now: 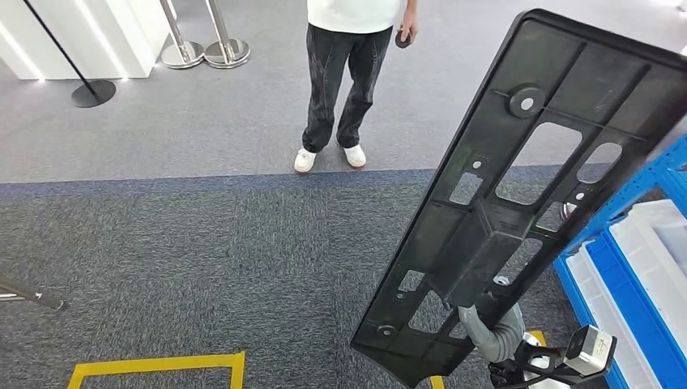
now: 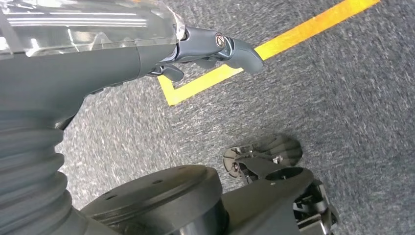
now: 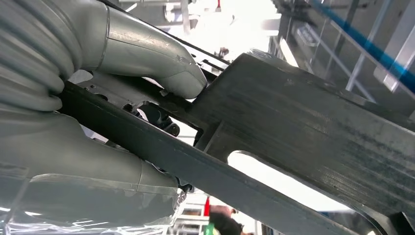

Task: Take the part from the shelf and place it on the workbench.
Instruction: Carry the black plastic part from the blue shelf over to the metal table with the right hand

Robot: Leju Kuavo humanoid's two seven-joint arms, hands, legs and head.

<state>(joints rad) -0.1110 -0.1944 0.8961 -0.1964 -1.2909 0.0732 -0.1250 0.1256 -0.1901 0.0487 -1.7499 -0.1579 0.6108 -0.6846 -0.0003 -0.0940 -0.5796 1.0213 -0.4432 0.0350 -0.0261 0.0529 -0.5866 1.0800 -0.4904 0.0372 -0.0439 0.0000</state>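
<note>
Floor (image 1: 186,243): grey carpet, a lighter band far and a darker band near, with open carpet across the left and middle of the scene. Yellow tape outline (image 1: 158,366) at the near left edge; its corner also lies under the left arm in the left wrist view. Blue shelf frame (image 1: 640,190) with white trays (image 1: 660,259) bounds the right side, just beside the carried item. Person (image 1: 344,81) in dark trousers and white shoes stands far centre, well apart from the part. Stanchion bases (image 1: 202,53) and a dark round base (image 1: 93,93) stand far left beside a white wall unit. Part (image 1: 518,194): one long flat black plastic panel, ribbed on the face shown, with several rectangular and rounded cut-outs, a round boss with a pale centre near its far end, and rounded corners; held aloft on the right of the scene, tilted, near end low and far end high to the right, clear of the floor. Right robot hand (image 3: 122,98): clamped on the part's lower middle, grey thumb pressed on one face and the other fingers on the opposite side of a raised rib; its ribbed wrist cover shows beneath the panel in the head view. Left robot hand (image 2: 205,49): hangs over the carpet, fingers loosely curled, holding nothing.
</note>
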